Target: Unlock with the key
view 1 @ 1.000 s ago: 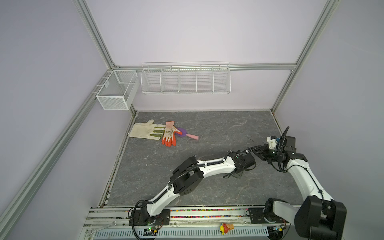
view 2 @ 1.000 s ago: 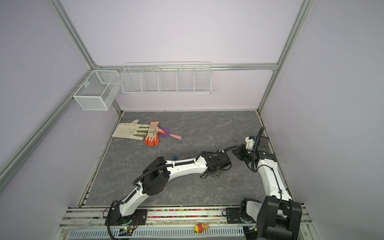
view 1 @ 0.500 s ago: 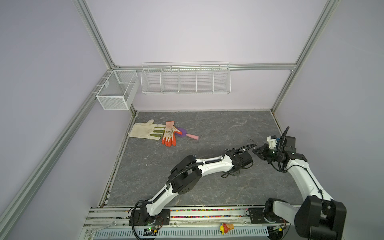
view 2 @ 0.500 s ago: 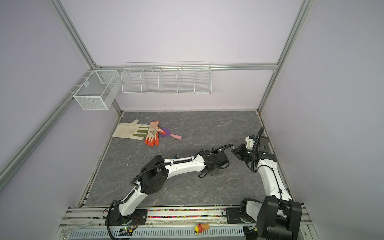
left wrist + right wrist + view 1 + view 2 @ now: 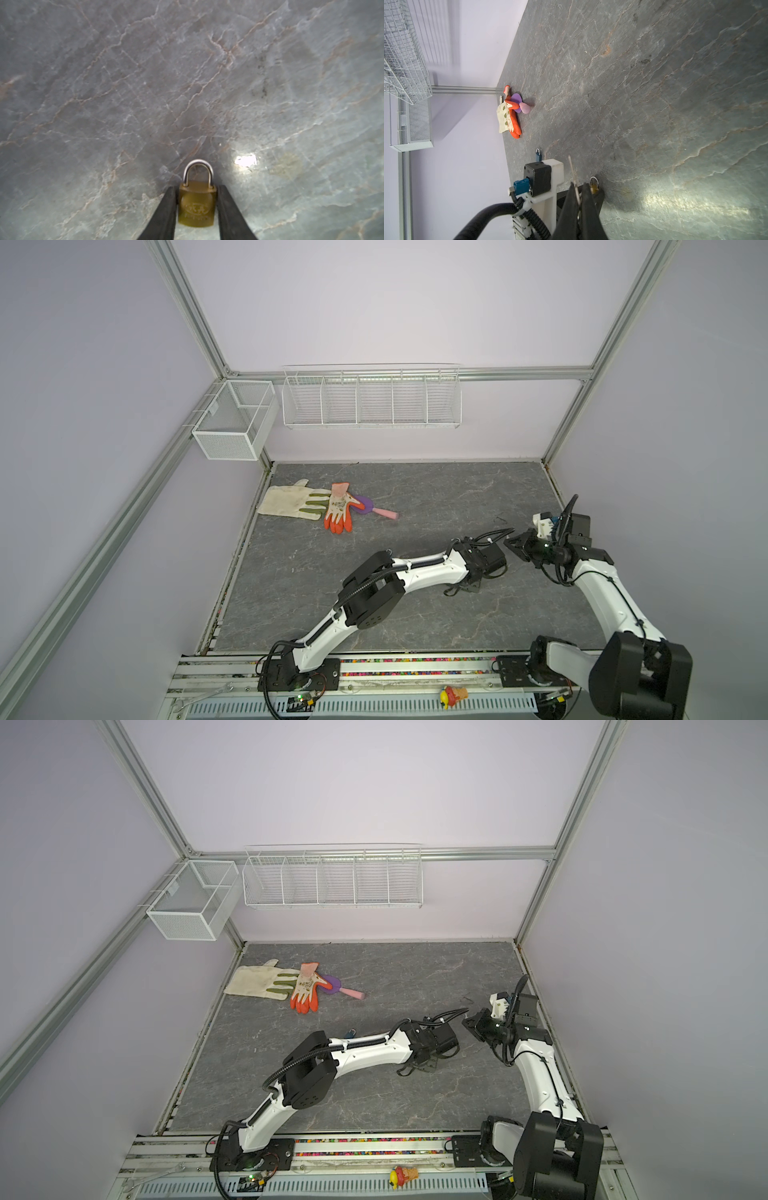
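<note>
Top views: the left gripper (image 5: 467,587) is being pointed down at the grey table (image 5: 415,497), right of centre. Its fingers are being hidden by the wrist, so their state cannot be told here. The right gripper (image 5: 510,543) is being held just right of it, near but apart, fingers pressed together. A blue padlock (image 5: 351,1032) is being shown lying on the table beside the left arm, touched by nothing.

Left wrist view: the brass padlock (image 5: 197,204) is being pinched by its two sides between the partly spread black fingers (image 5: 166,207), shackle pointing away from the wrist.

Right wrist view: the key (image 5: 574,172) is being clamped between the closed fingers (image 5: 588,207), thin blade sticking out past the tips. The brass padlock (image 5: 594,185) is being shown just beside those tips, apart from the blade.
</note>
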